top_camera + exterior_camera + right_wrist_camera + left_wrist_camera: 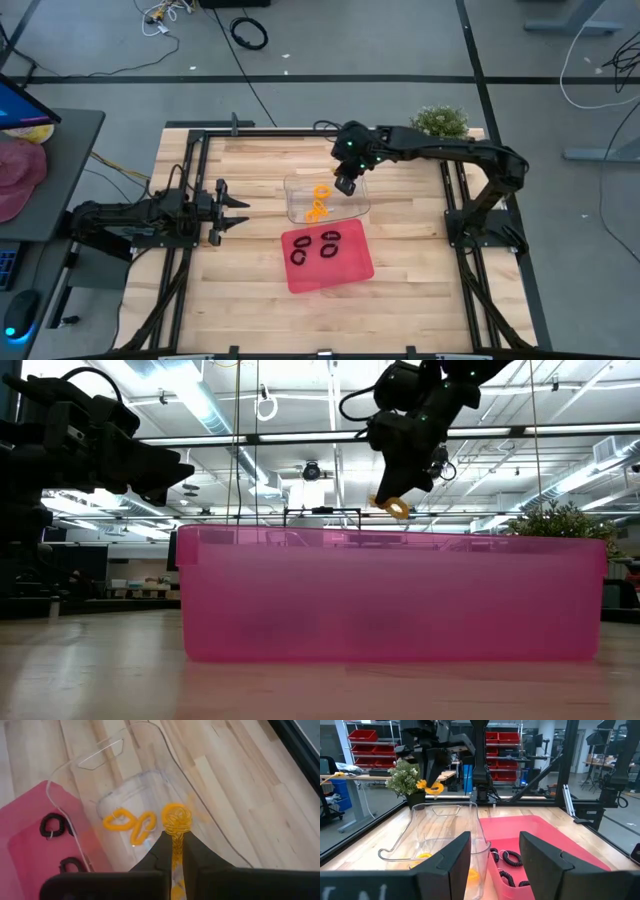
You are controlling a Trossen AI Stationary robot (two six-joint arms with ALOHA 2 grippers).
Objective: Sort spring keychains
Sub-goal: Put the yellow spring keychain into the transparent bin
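My right gripper [345, 184] hangs above the clear tray [352, 208], shut on an orange spring keychain [176, 819]. Three more orange keychains [131, 826] lie on the clear tray's floor. Several black keychains [314, 247] lie in the red tray [340, 274], which stands just nearer than the clear one. My left gripper [238, 209] waits open near the table's left edge, level and pointing at the trays, with nothing between its fingers [445, 865]. My right gripper pinches the orange keychain's coil [175, 839] between its two fingers. The fingers slant down from the table's far right. Most of the loop sticks out past the fingertips [396, 508]. It hangs clear, above the clear tray.
A small potted plant [440, 121] stands at the table's far right corner. Black frame rails [196, 170] run along the table's left and right sides. Bare wood lies on both sides of the trays.
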